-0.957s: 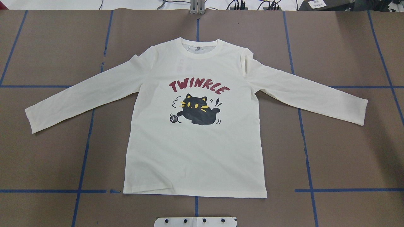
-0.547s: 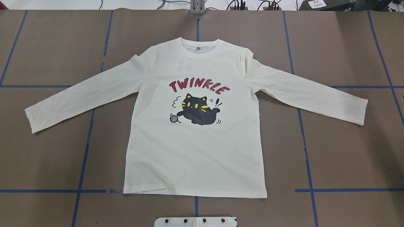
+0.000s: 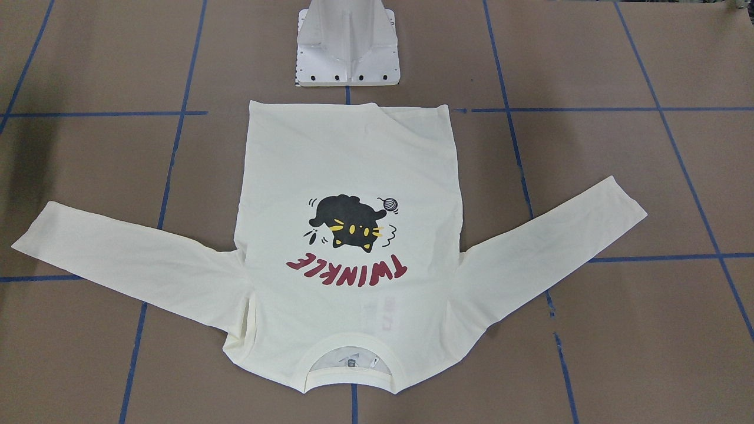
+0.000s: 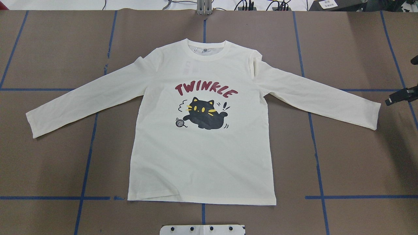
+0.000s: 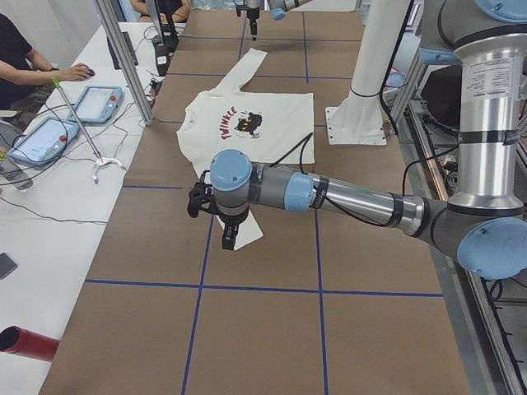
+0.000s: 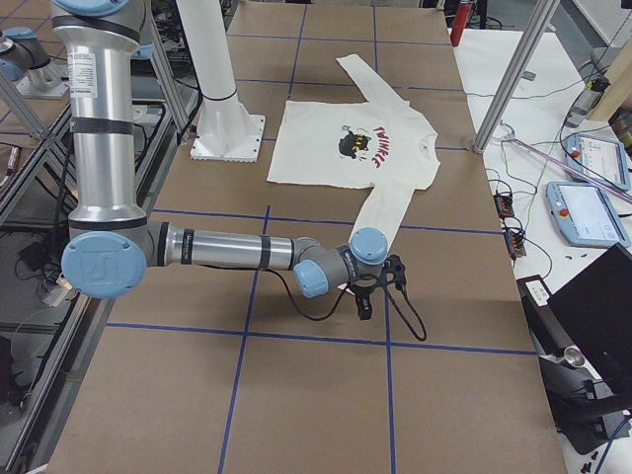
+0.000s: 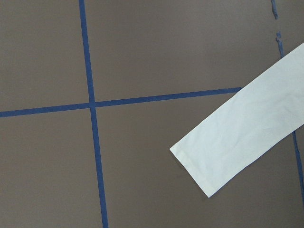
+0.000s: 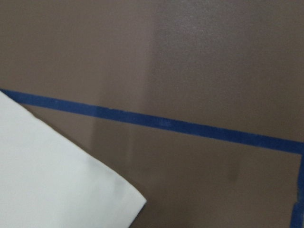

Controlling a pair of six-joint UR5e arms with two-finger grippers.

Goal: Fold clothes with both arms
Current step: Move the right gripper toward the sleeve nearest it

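One hand waits by a cuff of a flat shirt while the other moves down to the other cuff.

The left hand (image 5: 228, 237) hangs over the tabletop (image 4: 49, 163) near the left cuff (image 7: 209, 161), and the right hand (image 6: 363, 308) moves down near the right cuff (image 8: 71, 190). I cannot tell if either hand is open or closed. The shirt (image 4: 202, 156) lies flat in the middle, front up, with its sleeves spread wide. It looks light, soft and floppy, so it will likely sag and slide. A cuff edge or a bottom corner seems best to pinch. From above, the right hand is cut off at the edge, and maybe only its side shows.
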